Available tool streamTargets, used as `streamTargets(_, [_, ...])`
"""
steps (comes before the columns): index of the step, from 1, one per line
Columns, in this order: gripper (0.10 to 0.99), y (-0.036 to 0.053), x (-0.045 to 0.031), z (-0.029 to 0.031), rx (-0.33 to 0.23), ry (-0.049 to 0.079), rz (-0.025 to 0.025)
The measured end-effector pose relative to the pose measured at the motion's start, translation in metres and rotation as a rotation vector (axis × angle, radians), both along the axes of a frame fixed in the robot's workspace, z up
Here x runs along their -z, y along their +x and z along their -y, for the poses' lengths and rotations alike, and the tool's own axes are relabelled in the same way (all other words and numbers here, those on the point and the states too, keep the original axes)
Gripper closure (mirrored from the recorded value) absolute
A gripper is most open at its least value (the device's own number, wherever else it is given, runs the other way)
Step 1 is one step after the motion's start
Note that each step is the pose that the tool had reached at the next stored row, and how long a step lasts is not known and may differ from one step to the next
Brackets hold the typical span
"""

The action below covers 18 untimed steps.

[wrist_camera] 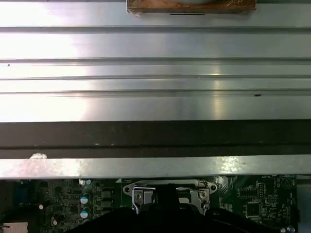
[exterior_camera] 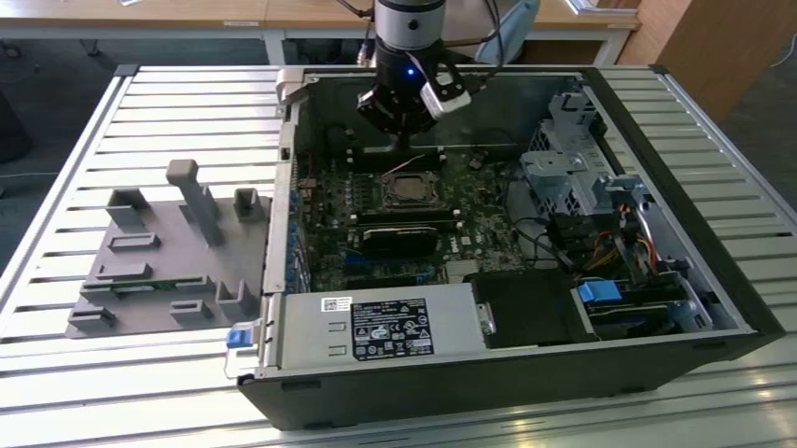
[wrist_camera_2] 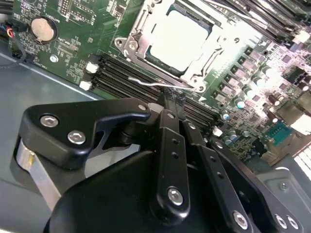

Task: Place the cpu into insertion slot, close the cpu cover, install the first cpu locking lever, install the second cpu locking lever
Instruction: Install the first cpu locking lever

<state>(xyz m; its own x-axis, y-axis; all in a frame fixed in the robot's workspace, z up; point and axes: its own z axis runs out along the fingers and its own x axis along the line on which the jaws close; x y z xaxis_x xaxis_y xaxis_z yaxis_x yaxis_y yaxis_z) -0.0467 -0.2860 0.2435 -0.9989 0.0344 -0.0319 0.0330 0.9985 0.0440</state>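
Second wrist view: the silvery square cpu is seated in the insertion slot, with the metal-framed cpu cover laid over it. The black gripper is held shut against the thin wire locking lever, seemingly for pushing.

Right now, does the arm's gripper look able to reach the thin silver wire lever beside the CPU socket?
Likely yes: in the second wrist view the black gripper sits right at the thin silver wire lever, and nothing lies between them.
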Motion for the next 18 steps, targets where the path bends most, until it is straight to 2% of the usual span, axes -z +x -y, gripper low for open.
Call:
streamTargets(9, [0.965, 0.0042, 0.0098, -0.0013, 0.0, 0.0, 0.0001])
streamTargets(18, [0.965, 0.008, 0.013, -0.0027, 0.0, 0.0, 0.0])
